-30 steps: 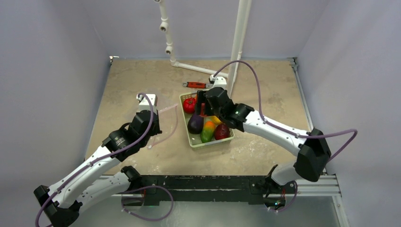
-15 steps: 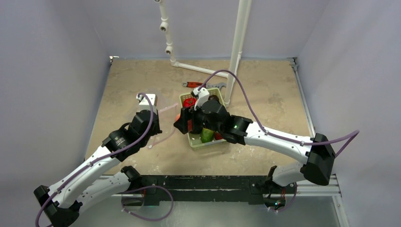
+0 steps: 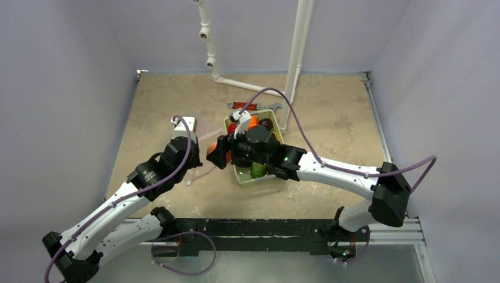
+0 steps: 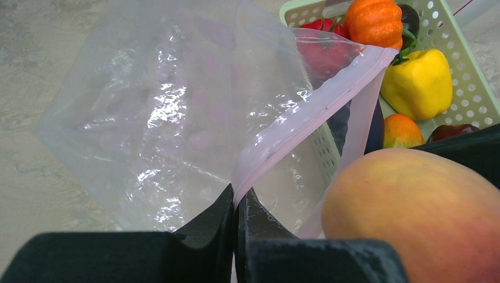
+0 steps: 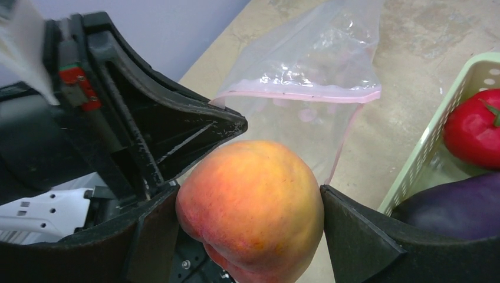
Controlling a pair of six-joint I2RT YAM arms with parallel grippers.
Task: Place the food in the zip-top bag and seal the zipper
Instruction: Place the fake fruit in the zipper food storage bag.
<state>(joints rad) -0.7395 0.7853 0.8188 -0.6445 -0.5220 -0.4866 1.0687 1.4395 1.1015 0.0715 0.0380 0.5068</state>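
Right jaws, clamping peach [image 5: 250, 206], reached bag [image 4: 165, 118]; wrist view shows left jaws pinching zipper [image 4: 312, 115].

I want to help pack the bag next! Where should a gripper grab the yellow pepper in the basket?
Probably from straight above, with the fingers closing across the bulging sides of the yellow pepper. It lies down in the green basket, whose wall blocks a sideways reach. The orange pumpkin sits close beside it, so the freer flanks look safest.
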